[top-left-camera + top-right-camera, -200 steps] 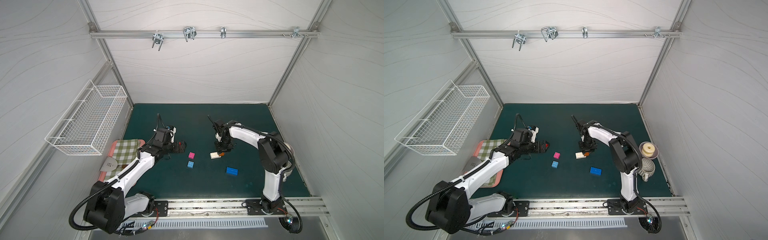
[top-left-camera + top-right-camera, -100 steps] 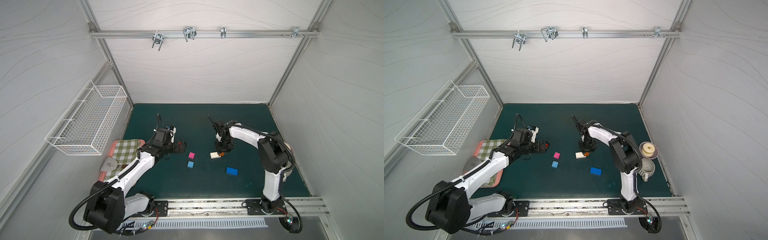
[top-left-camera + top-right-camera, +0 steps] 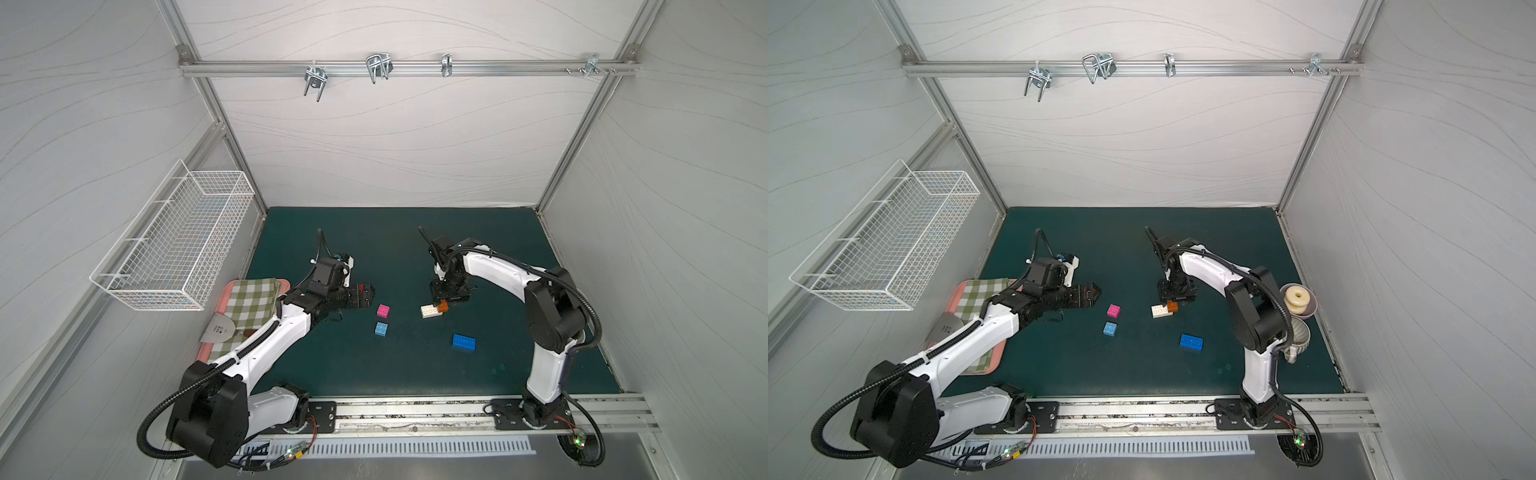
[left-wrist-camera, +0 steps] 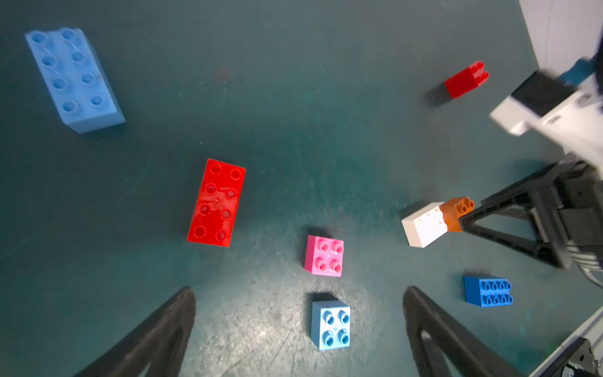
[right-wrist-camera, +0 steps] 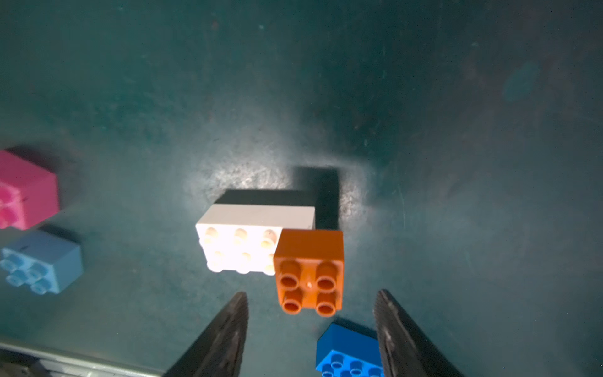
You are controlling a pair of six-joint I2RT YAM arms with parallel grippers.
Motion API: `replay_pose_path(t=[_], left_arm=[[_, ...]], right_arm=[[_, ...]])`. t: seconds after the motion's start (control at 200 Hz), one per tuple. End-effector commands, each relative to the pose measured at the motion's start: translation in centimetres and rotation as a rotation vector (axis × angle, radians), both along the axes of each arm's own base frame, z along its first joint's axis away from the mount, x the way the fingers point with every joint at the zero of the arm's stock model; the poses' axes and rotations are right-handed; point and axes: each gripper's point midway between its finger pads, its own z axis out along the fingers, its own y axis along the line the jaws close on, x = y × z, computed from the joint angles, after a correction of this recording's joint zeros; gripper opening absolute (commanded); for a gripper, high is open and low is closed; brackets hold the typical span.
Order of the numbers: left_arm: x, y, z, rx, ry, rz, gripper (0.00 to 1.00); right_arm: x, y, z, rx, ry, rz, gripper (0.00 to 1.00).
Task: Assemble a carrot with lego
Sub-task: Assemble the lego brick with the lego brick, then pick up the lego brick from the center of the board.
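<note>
An orange square brick sits on one end of a white oblong brick on the green mat, also seen in both top views. My right gripper hovers just above it, open, its fingers clear of the orange brick's sides. My left gripper is open and empty above a light-blue square brick and a pink one. A red oblong brick, a light-blue oblong brick, a small red brick and a blue brick lie loose.
A wire basket hangs on the left wall. A pink tray with a checked cloth lies at the mat's left edge. Bowls and a mug stand at the right edge. The metal rail runs along the front.
My right gripper has opened and let go of the orange brick, which stays on the white one. The right arm has drawn up a little; the left arm has barely moved.
</note>
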Motion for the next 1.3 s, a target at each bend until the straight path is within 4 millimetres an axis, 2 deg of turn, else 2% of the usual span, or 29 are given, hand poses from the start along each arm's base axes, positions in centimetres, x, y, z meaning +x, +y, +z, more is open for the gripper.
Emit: replay_pose_path(t=[0.0,0.1,0.205,0.34,0.465,0.715,1.071,1.296], left_arm=[[-1.8,-1.5,-0.4,0.024,0.066,-0.019,0.99],[-3.8,-2.9,-2.0,0.072,0.158,-0.051,0.96],[-5.6,-3.8,-3.4,0.123,0.247,-0.087,0.87],[-6.6,-4.2,-4.9,0.202,0.327,-0.117,0.76],[-6.6,-4.8,-5.8,0.248,0.36,-0.151,0.68],[-6.0,-5.4,-7.5,0.336,0.39,-0.18,0.59],[-5.6,-5.9,-8.8,0.385,0.412,-0.181,0.47],[-5.6,-6.2,-8.6,0.398,0.404,-0.171,0.36]], right_arm=[[-0.7,-0.4,2.9,0.026,-0.009,-0.019,0.68],[-1.3,-0.8,4.1,0.04,-0.015,-0.021,0.73],[-2.1,-1.2,5.1,0.06,-0.015,-0.033,0.76],[-3.1,-1.8,5.4,0.069,-0.013,-0.041,0.79],[-3.6,-2.4,5.2,0.074,-0.011,-0.056,0.8],[-4.0,-3.4,5.2,0.09,-0.019,-0.083,0.82],[-3.9,-4.7,5.3,0.108,-0.024,-0.102,0.82],[-3.7,-5.3,5.6,0.125,-0.032,-0.112,0.82]])
